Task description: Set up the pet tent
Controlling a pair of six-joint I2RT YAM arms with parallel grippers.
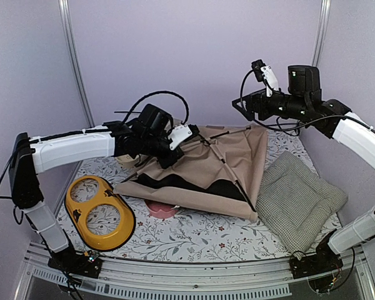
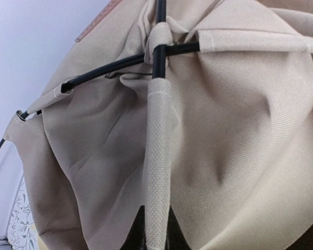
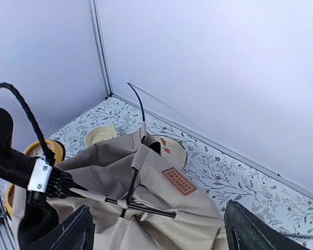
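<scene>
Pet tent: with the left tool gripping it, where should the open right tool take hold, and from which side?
Probably the sleeved pole at the pet tent's back right: nearest the right tool. Come from above on the right, where the right tool hangs open; the left tool pinches a sleeve on the left.

A lab booth: plain panel walls [image 1: 194, 56], floral tabletop [image 1: 194, 240].

Left arm [image 1: 75, 147] and right arm [image 1: 362, 140] clad in white shells, black joints set between, black cables [image 1: 162, 92] looped behind the wrists, black fingers [image 3: 248, 232] fitted ahead
</scene>
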